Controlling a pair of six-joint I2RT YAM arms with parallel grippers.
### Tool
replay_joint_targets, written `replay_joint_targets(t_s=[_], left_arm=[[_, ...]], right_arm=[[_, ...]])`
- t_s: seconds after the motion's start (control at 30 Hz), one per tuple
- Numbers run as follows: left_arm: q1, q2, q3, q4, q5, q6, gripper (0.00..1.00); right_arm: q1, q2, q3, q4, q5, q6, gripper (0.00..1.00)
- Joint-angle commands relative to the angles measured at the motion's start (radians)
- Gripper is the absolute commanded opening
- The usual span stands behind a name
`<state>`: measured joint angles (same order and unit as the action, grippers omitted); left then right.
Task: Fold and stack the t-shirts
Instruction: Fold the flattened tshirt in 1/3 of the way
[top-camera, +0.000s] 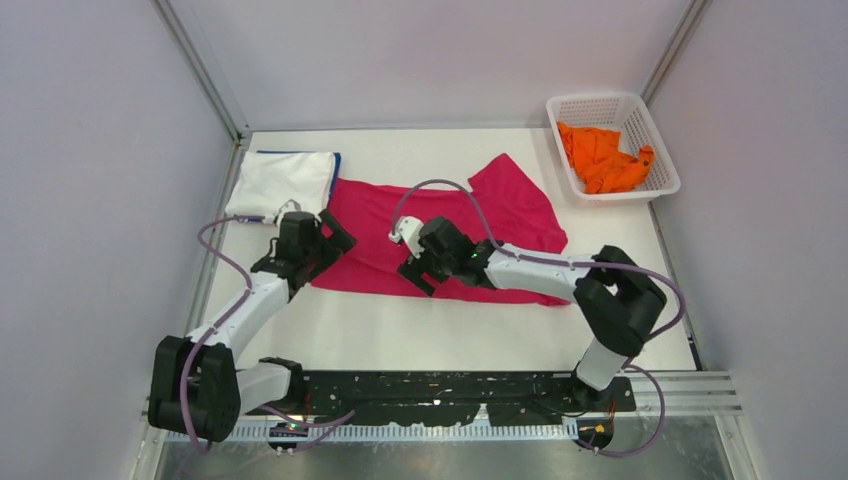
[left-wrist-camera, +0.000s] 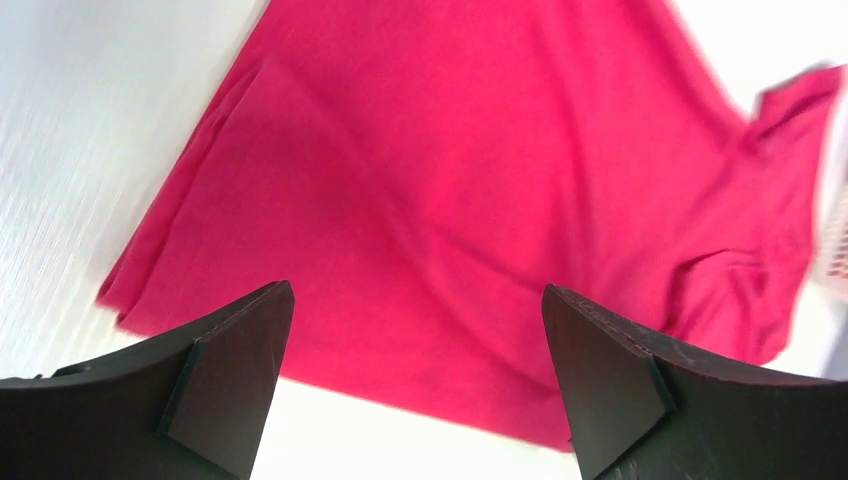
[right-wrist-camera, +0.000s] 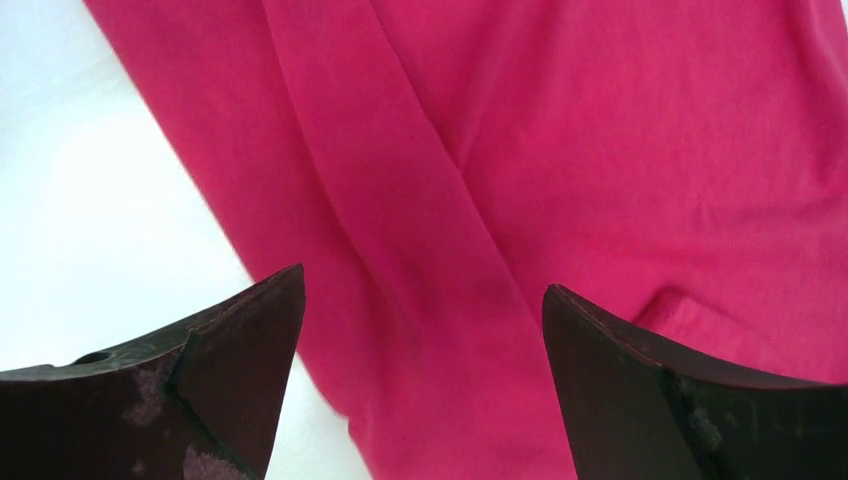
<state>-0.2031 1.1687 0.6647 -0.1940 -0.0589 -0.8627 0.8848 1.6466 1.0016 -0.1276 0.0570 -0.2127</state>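
Grey walls (top-camera: 100, 150) around my white table (top-camera: 450, 335); magenta t-shirt (top-camera: 370, 230) spread mid-table, white t-shirt (top-camera: 280, 180) folded far-left, orange t-shirt (top-camera: 600, 155) in the far-right basket (top-camera: 595, 99); my left gripper (top-camera: 338, 238) and right gripper (top-camera: 418, 275) hang over the magenta, jaws wide

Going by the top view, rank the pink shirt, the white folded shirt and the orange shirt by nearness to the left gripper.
1. The pink shirt, spread mid-table, its left edge right under the left gripper.
2. The white folded shirt, just beyond, at the far left.
3. The orange shirt, in the basket at the far right.
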Motion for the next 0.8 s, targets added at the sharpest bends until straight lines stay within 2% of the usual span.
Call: replay_joint_targets(t_s=[0.0,0.33,0.6,0.77], left_arm=[[-0.004,-0.018,-0.097,0.135,0.018,-0.009,1.0],[0.027,0.071,-0.158,0.253,0.027,-0.006,1.0],[0.069,0.113,-0.158,0.24,0.039,0.001,1.0],[0.075,0.115,-0.146,0.212,0.041,0.01,1.0]], right_arm=[[0.034,0.102,0.117,0.019,0.122,-0.115,0.95],[0.03,0.234,0.205,0.034,0.215,-0.147,0.95],[-0.047,0.262,0.277,0.051,0.201,-0.059,0.95],[-0.092,0.295,0.314,0.031,0.248,-0.006,0.95]])
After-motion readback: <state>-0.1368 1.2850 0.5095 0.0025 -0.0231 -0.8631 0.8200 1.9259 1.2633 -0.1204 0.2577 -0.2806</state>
